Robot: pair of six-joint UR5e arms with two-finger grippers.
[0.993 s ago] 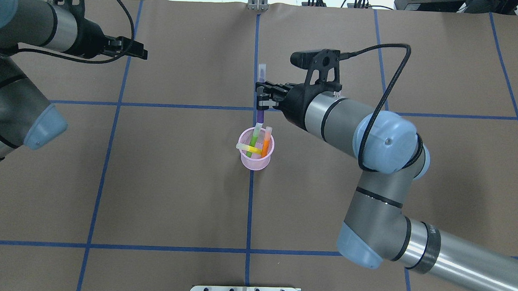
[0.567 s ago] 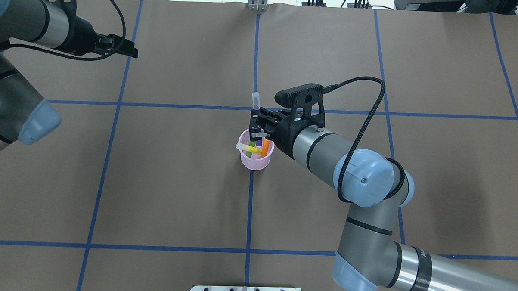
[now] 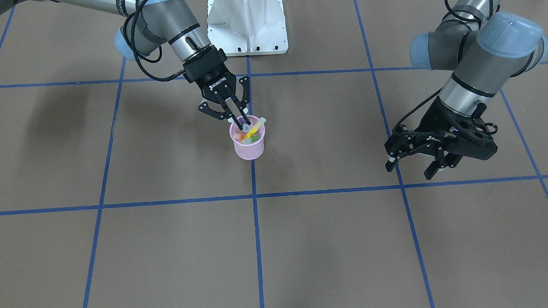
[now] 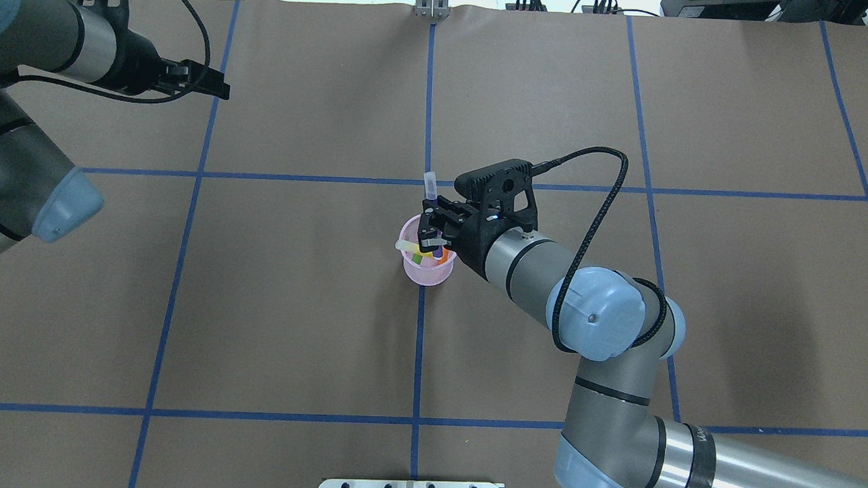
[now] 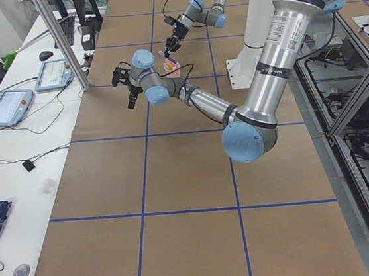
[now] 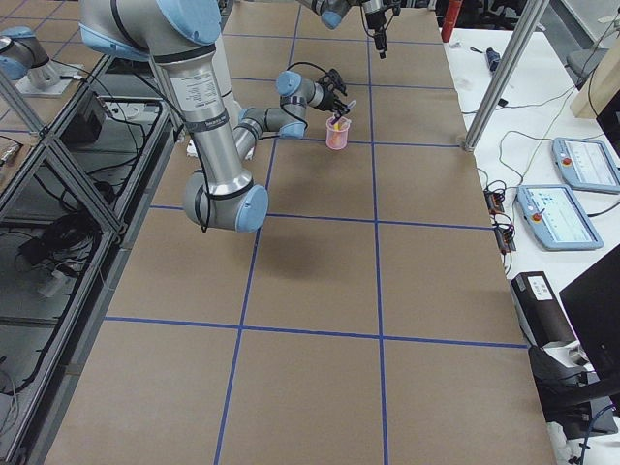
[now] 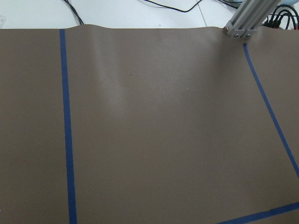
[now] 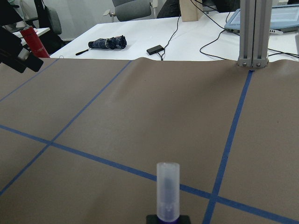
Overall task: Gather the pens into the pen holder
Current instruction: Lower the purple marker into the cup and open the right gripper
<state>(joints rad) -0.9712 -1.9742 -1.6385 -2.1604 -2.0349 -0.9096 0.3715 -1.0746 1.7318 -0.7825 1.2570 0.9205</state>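
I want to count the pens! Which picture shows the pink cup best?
The front-facing view: the pink cup shows clearly, with pens poking out. Overhead, the right gripper covers part of it. The side views show it tiny. The wrist views miss it.

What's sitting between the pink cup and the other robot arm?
Nothing. Between the pink cup and the left end effector, the overhead view shows only brown table cover and blue tape.

Arm links (image 4: 521, 263): silver-grey tubes with black seam rings.
Joint caps (image 4: 594, 314): pale blue, rounded.
Right gripper (image 3: 244, 121): black, white "ROBOTIQ" lettering.
Cables (image 4: 597, 151): black, looped at wrists.
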